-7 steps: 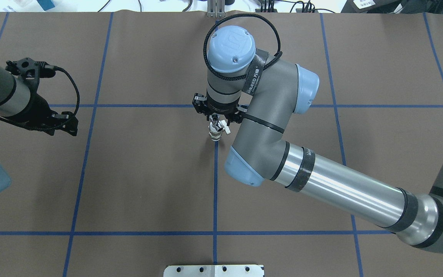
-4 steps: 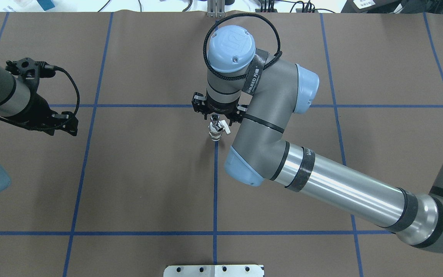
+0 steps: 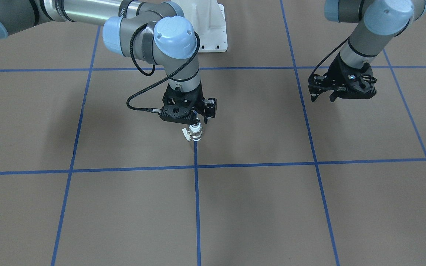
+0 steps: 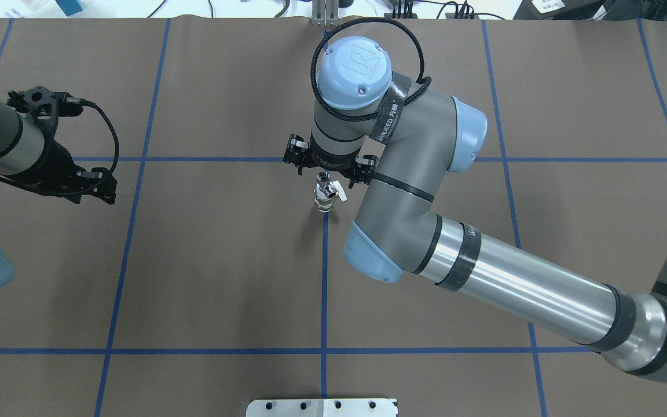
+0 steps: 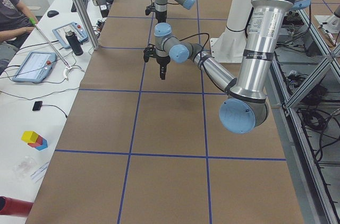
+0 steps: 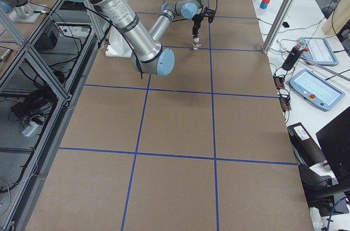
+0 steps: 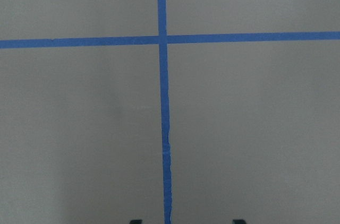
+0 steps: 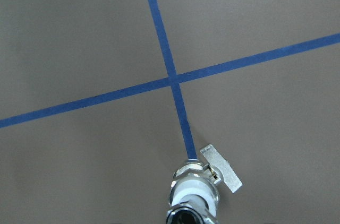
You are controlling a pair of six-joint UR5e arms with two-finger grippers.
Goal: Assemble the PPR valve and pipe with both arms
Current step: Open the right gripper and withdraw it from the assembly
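The PPR valve stands upright on the brown mat at the centre, on a blue tape line, with its small lever sticking out sideways. It also shows in the overhead view and at the bottom of the right wrist view. The silvery pipe sits on the valve's upper white end, and its dark hollow top faces the wrist camera. My right gripper hangs just above them, open and not holding them. My left gripper is open and empty, far off to the side above bare mat.
Blue tape lines divide the brown mat into squares. The white robot base plate is at the robot's edge. A side table with tablets and a seated person lies beyond the mat's far edge.
My right arm has risen a little while the valve and pipe stayed standing in place. The left arm has hardly moved.
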